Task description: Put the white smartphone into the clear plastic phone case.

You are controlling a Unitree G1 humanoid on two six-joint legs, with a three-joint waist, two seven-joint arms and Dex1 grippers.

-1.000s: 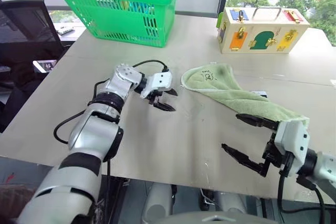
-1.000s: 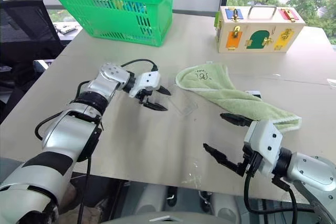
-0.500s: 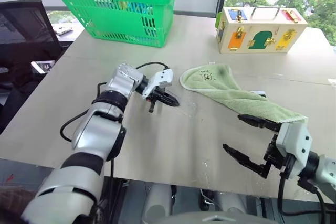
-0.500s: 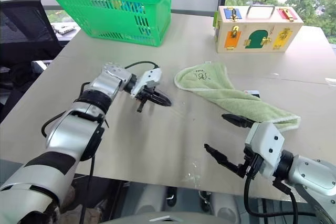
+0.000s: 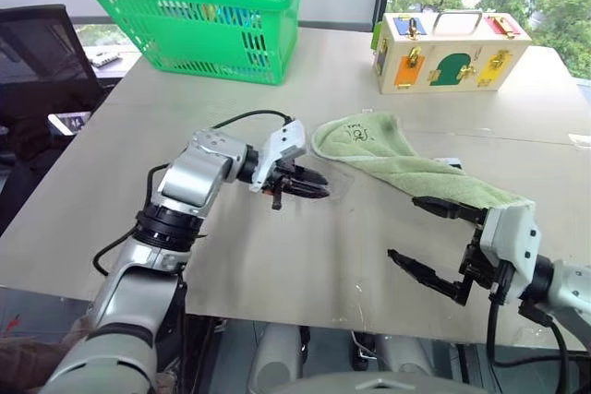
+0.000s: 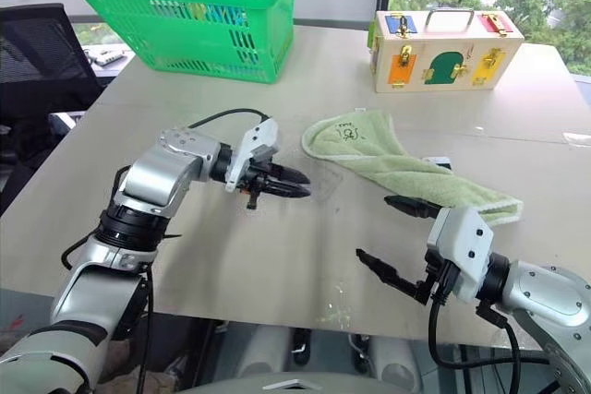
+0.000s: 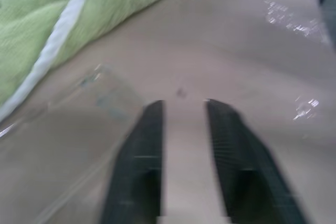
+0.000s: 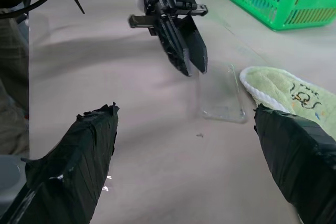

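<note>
The clear plastic phone case (image 8: 219, 96), a thin, nearly colourless shell with rounded corners and a low rim, lies flat on the smooth beige tabletop (image 5: 277, 256) near its middle, its far end just beside the rounded hem of the soft green terry towel (image 5: 397, 165). A small white corner shows under the towel's long fold (image 5: 450, 164); whether that is the smartphone I cannot tell.

My left arm reaches in from the left edge, elbow bent, wrist turned so my left gripper (image 5: 312, 186) points sideways toward the towel and slightly down. Its two ribbed black fingers (image 7: 140, 153) stand a little apart with bare table between them, holding nothing. Their tips hang at the case's near edge, the shell just beside them on the towel side.

My right gripper (image 5: 434, 242) hovers over the right side of the tabletop, its fingers spread wide and empty, well apart from the case.
</note>
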